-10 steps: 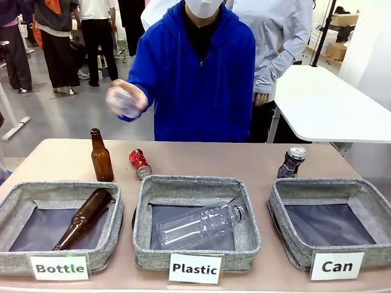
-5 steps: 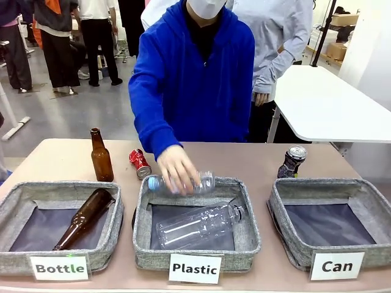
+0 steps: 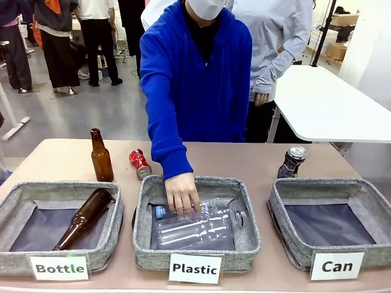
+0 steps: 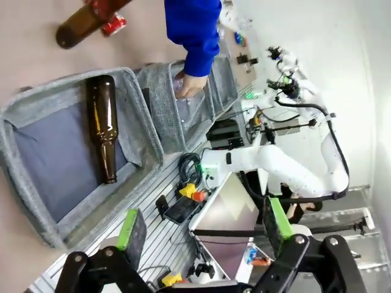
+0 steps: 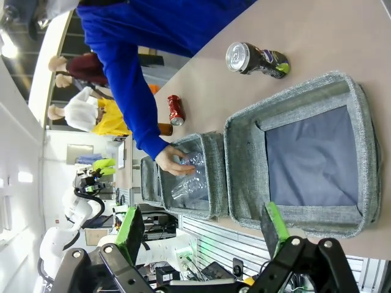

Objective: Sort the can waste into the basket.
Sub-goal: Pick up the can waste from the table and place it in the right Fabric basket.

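Person's hand [image 3: 182, 193] laying clear bottle [image 3: 160, 212] into Plastic basket [image 3: 226, 182]; can sorting not yet starting. Red can [image 3: 140, 163] lying on desk [image 3: 61, 152] behind it; dark can [image 3: 292, 162] standing just behind Can basket [image 3: 366, 189]. Left pincer [image 4: 203, 218] and right pincer [image 5: 202, 221] gaping, holding nothing. Likely next: right pincer reaching for dark can, closing across crushed body.

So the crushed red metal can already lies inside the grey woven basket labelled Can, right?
No: the front view shows the crushed red metal can lying on the table, behind the grey woven basket labelled Plastic.

Table [image 3: 244, 160] — baskets [image 3: 61, 186] [image 3: 227, 181] [image 3: 324, 183], crushed cans [image 3: 140, 163] [image 3: 292, 162], upright bottle [image 3: 101, 159]
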Robot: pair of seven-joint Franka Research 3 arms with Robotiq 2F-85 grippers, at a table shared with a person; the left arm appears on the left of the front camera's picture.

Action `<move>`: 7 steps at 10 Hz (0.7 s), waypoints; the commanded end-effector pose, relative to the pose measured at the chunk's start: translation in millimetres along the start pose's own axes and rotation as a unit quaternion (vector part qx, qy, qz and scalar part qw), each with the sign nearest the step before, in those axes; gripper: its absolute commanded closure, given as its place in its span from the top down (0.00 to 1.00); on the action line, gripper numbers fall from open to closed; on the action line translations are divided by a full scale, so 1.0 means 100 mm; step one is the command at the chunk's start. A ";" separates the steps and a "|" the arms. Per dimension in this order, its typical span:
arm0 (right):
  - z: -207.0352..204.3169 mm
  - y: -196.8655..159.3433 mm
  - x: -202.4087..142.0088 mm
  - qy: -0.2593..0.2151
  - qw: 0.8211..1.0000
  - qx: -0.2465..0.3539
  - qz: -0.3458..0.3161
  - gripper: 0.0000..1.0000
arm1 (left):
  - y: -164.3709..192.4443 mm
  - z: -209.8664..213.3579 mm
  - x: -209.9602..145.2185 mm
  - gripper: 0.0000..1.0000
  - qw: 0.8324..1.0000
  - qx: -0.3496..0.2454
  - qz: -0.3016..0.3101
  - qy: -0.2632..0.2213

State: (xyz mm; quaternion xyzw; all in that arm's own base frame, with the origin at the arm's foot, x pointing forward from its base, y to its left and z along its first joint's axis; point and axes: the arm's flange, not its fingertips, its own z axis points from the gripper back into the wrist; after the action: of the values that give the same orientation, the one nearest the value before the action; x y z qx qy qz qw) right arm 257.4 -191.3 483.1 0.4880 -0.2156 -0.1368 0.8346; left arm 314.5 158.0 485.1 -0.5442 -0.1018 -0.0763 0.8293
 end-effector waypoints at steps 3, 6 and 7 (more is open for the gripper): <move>0.01 -0.01 0.02 -0.006 1.000 0.012 0.013 1.00 | -0.91 -0.75 0.89 1.00 0.985 0.150 0.071 0.051; 0.01 -0.01 0.02 -0.006 1.000 0.012 0.013 1.00 | -1.20 -1.60 1.75 1.00 0.944 0.276 0.099 0.148; 0.01 -0.01 0.02 -0.006 1.000 0.012 0.013 1.00 | -1.26 -1.99 2.08 1.00 0.908 0.350 0.101 0.205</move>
State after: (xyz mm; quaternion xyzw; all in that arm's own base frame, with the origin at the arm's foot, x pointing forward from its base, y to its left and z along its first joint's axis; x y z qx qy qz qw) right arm 257.2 -191.3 483.3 0.4878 -0.2157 -0.1367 0.8347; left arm 466.0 -70.5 560.3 -0.2774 0.0437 -0.0399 0.9589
